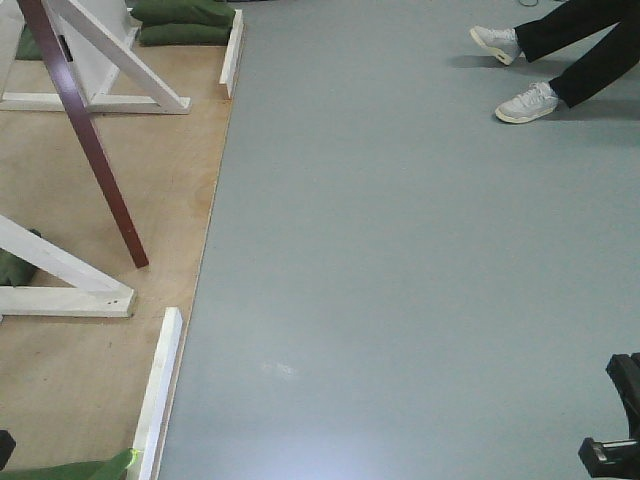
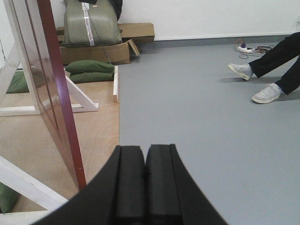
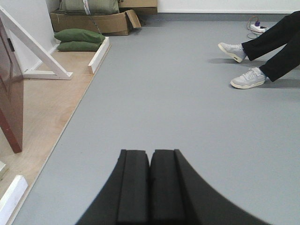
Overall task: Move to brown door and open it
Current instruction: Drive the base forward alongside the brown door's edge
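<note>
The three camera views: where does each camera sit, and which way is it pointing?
Front-facing: high on the robot, tilted down at the grey floor and the foot of the brown door; black robot parts show at the lower right.
Left wrist: low, behind the shut left gripper, looking forward beside the door.
Right wrist: behind the shut right gripper, looking forward across the floor.
All three share the person's white shoes.

The brown door (image 2: 63,108) is glossy reddish-brown; the braces (image 1: 120,45) beside it are plain white; the platform (image 1: 170,180) under it is pale tan, faintly grained; the floor (image 1: 400,250) past the door is flat blue-grey; the sandbags (image 2: 89,67) behind it are olive green, the cardboard boxes (image 2: 96,52) brown; far from the door, the trousers (image 3: 276,37) are black, the shoes (image 3: 246,78) off-white; the left gripper (image 2: 145,187) and right gripper (image 3: 150,187) are matte black.
</note>
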Controlling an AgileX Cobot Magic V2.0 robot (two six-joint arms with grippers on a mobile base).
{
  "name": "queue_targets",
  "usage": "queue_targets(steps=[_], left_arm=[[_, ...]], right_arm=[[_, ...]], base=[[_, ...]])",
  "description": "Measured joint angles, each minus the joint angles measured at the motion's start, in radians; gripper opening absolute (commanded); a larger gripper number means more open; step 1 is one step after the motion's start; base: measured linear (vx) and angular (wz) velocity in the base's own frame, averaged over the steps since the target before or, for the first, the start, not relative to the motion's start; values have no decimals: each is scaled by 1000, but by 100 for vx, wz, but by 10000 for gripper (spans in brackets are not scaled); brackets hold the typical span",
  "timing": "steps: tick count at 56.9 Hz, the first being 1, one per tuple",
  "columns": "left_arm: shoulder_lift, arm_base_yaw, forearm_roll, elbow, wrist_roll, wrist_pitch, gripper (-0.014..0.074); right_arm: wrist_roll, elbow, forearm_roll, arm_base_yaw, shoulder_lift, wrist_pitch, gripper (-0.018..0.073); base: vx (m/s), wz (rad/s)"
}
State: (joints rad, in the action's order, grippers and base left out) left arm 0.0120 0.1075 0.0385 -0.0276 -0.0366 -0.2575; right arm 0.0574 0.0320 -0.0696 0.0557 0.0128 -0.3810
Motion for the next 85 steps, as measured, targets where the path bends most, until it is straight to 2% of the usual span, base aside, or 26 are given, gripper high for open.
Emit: queue_targets(steps=[53,85], left_arm=[[0,0,0,0,0,0,-3],[0,0,0,0,0,0,-3]], right_arm=[[0,0,0,0,0,0,0],[0,0,0,0,0,0,0]], base=[[1,0],[15,-2]])
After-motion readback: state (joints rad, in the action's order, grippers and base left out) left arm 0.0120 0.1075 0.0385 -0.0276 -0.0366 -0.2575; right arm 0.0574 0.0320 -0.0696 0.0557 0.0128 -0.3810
